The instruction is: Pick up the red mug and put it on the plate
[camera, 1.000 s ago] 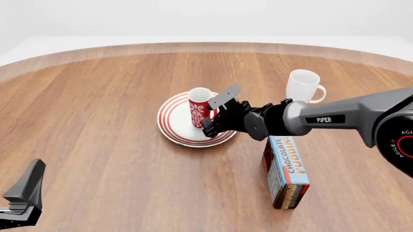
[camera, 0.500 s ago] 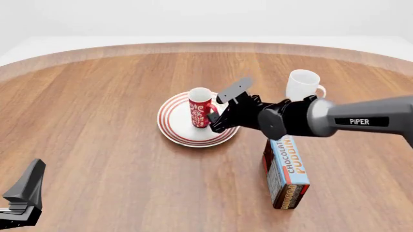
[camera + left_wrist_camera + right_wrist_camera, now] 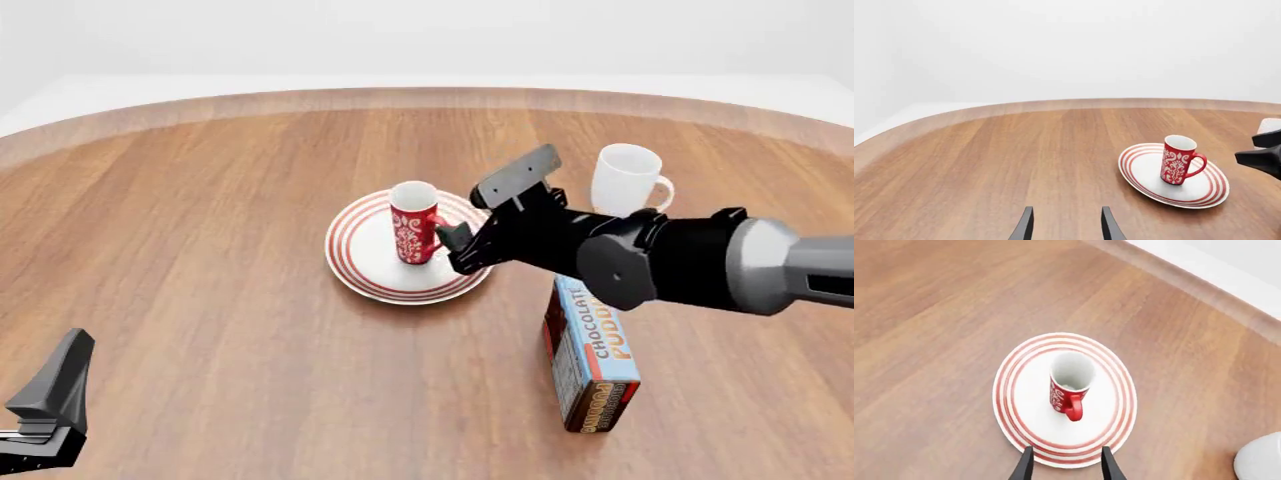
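The red mug point(image 3: 414, 222) stands upright on the plate point(image 3: 363, 262) in the middle of the table, its handle toward my right gripper. My right gripper point(image 3: 459, 250) is open and empty, just right of the mug's handle and clear of it. In the right wrist view the mug point(image 3: 1071, 382) and the plate point(image 3: 1026, 402) lie ahead of the open gripper point(image 3: 1065, 467). My left gripper point(image 3: 51, 398) rests far off at the near left, open and empty. The left wrist view shows its gripper point(image 3: 1066, 227), the mug point(image 3: 1178, 160) and the plate point(image 3: 1144, 170).
A plain white mug point(image 3: 627, 178) stands behind and to the right of the plate; it also shows in the right wrist view point(image 3: 1261, 460). A chocolate pudding box point(image 3: 594, 355) stands upright under my right arm, near the table's front right.
My right gripper has drawn back from the mug toward the right and risen a little. The mug stays upright on the plate. The left arm has not moved.
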Tool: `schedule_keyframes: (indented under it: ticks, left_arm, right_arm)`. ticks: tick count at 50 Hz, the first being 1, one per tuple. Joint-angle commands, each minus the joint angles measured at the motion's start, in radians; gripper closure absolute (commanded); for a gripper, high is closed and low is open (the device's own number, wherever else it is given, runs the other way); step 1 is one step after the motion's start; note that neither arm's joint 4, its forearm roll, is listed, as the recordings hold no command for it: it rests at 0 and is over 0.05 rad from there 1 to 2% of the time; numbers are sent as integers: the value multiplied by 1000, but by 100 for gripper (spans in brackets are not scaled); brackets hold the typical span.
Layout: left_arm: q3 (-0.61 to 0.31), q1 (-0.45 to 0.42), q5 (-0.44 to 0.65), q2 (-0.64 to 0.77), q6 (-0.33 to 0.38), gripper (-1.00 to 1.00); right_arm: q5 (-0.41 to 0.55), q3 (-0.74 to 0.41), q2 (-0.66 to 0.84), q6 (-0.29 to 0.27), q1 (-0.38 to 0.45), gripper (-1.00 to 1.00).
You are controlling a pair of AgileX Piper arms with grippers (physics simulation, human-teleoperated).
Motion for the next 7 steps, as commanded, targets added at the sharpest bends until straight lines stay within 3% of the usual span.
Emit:
schedule_keyframes:
  ticks: [1,7]
  left_arm:
    - [0,0,0,0,0,-100]
    - [0,0,0,0,0,-100]
  right_arm:
    - [-21,70,-98,16,16,-100]
    - [-12,98,-166,14,19,-100]
